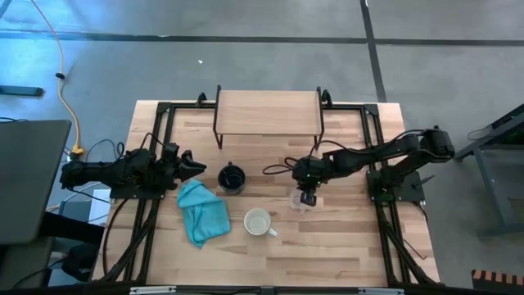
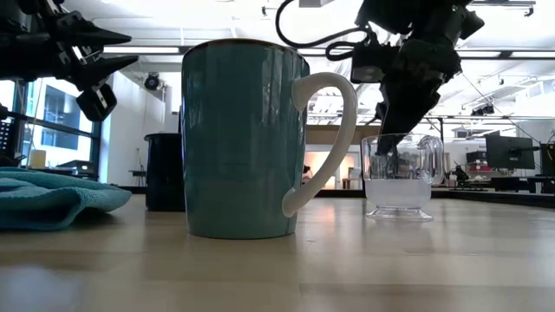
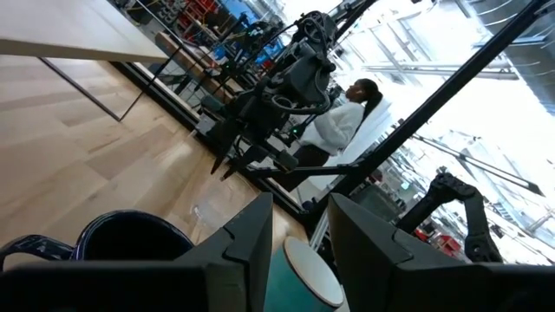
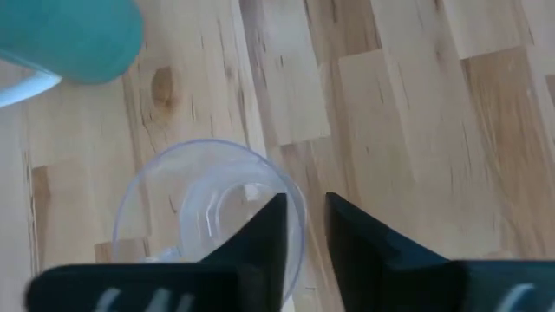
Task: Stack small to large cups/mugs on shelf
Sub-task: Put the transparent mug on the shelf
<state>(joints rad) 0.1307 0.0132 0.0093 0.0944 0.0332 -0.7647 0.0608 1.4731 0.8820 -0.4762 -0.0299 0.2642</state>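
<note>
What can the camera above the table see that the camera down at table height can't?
Only the high view shows the shelf standing empty and the white inside of the big mug. Only the low view shows that mug's teal outside. Both show the teal cloth, the black mug, and the right pincer straddling the rim of the glass cup.

A robotics lab: concrete floor (image 1: pixel 246 65), metal rig frames (image 3: pixel 451 95), monitors (image 2: pixel 510 152) and a person (image 3: pixel 342 121) beyond.
</note>
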